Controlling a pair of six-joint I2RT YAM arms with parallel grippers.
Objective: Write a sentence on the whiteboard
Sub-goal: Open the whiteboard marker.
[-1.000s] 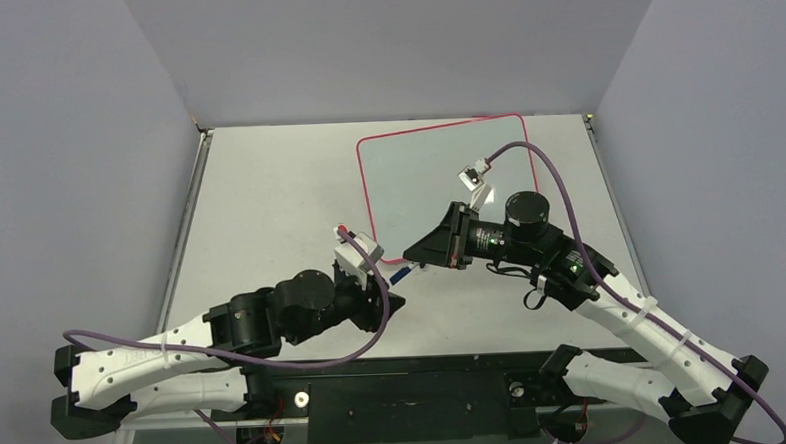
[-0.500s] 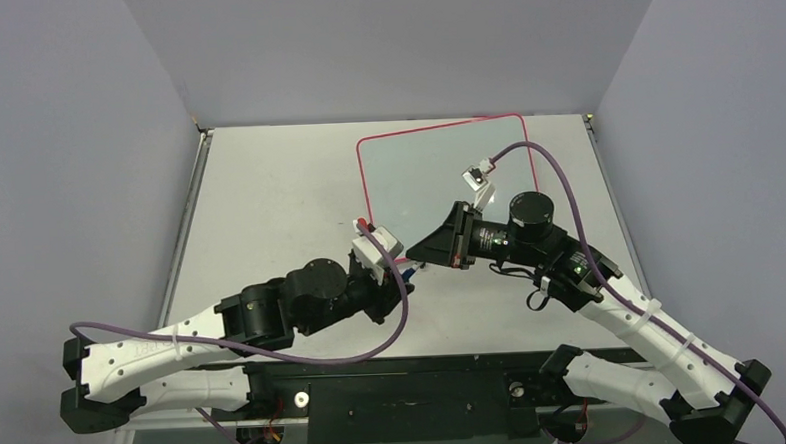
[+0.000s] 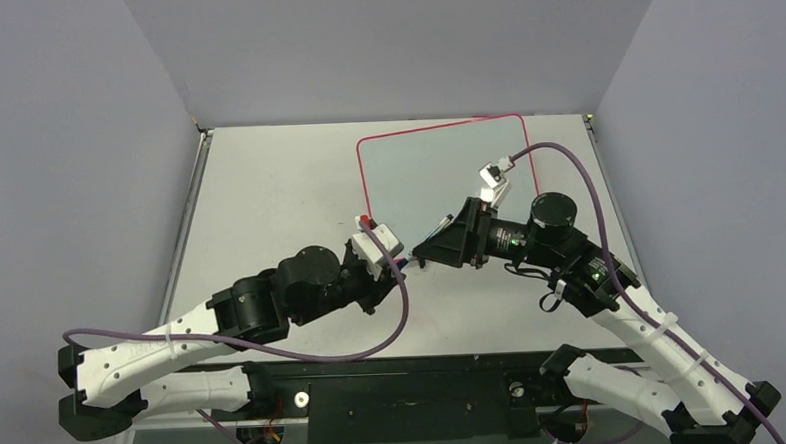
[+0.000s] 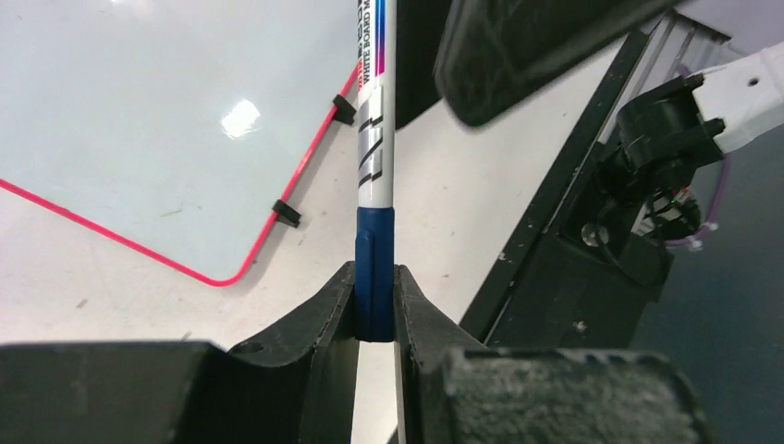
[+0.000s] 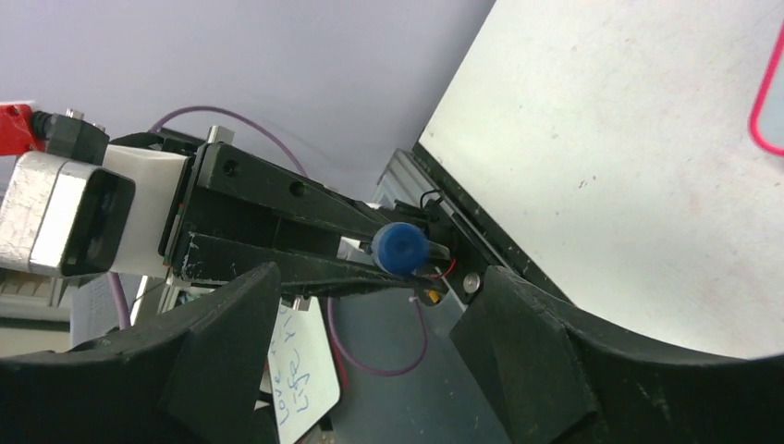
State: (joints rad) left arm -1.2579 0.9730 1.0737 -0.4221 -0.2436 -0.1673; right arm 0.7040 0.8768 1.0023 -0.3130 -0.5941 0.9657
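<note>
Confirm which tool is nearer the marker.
Left. The left tool is clamped on the marker at its blue cap; the right tool is open, jaws wide of its other end.

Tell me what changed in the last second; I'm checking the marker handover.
The left gripper edged forward and shut on the blue cap of the white-barrelled whiteboard marker. The right gripper opened, releasing it, and drew back slightly to the right. The glossy red-rimmed whiteboard stayed put.

Even overhead light, small glare spot on the whiteboard [image 4: 139,111], foreground jaws soft
</note>
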